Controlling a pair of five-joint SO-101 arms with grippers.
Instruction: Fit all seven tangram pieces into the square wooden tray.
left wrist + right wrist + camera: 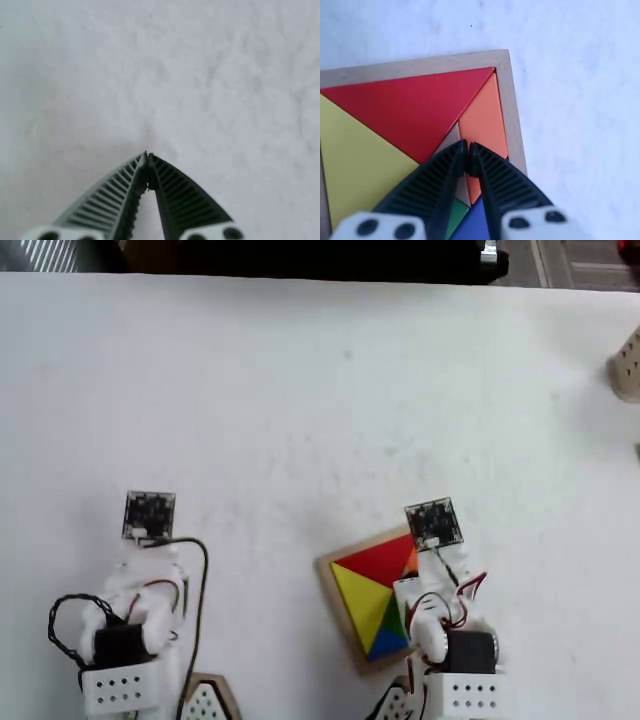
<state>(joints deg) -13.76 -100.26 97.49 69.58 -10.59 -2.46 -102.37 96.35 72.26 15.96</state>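
The square wooden tray (326, 571) sits on the white tabletop (300, 390) at the near right, turned at an angle, partly under the right arm (452, 642). In it lie a red triangle (380, 558) and a yellow triangle (362, 602), edge to edge, with a sliver of orange (411, 561) beside the red, then green (394, 621) and blue (388, 644) toward the arm's base.

In the right wrist view the right tool (467, 145) has its two ribbed black fingers (440, 175) pressed together, gripping nothing. Its tip is over the tray (513, 100), where the red triangle (405, 110) meets the orange piece (485, 125). A thin wood-coloured wedge (451, 138) shows between those two; whether it is bare tray floor or a piece cannot be told. The yellow triangle (360, 165) borders the red, and bits of green (454, 216) and blue (472, 226) show by the fingers.

The left arm (130, 625) stands at the near left, well apart from the tray. Its left tool (147, 157) is also closed tip to tip, over bare tabletop (160, 60).

A pale perforated object (628, 365) stands at the far right edge.
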